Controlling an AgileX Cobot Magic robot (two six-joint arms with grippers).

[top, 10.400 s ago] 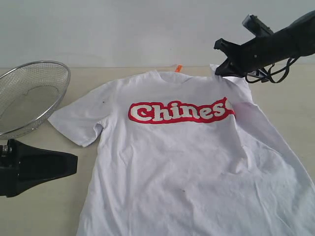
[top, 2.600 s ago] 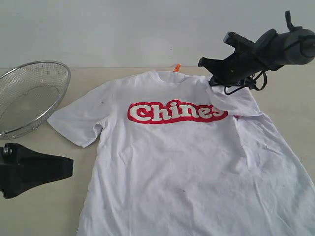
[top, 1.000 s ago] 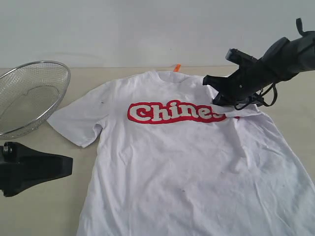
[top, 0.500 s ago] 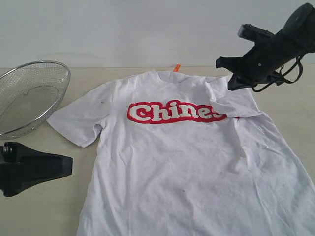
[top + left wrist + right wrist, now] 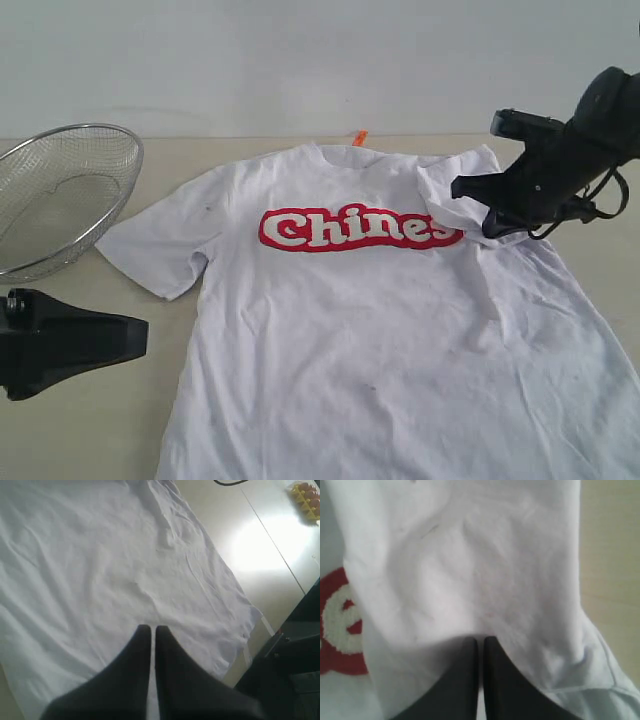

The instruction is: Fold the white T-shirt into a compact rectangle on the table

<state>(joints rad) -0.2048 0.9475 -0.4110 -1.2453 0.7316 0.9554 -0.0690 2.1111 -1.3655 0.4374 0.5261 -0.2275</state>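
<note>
The white T-shirt (image 5: 380, 330) lies face up on the table (image 5: 120, 420), its red lettering (image 5: 355, 228) across the chest and an orange neck tag (image 5: 361, 138) at the collar. Its right-hand sleeve (image 5: 455, 200) is folded inward over the end of the lettering. My right gripper (image 5: 458, 188) is shut, its tips low over that folded sleeve; in the right wrist view the tips (image 5: 480, 641) sit right at the sleeve cloth (image 5: 485, 565), with no cloth visibly pinched. My left gripper (image 5: 145, 330) is shut and empty beside the shirt's left edge, facing the shirt's lower body (image 5: 100, 565).
A wire mesh basket (image 5: 60, 195) stands at the far left of the table. A yellow egg carton (image 5: 306, 495) sits off at the table's far corner in the left wrist view. Bare tabletop (image 5: 612, 555) lies beside the shirt's right shoulder.
My right gripper rose off the folded sleeve, then came down further right at the sleeve's outer side. The sleeve stayed folded over the lettering. The left arm has not moved.
</note>
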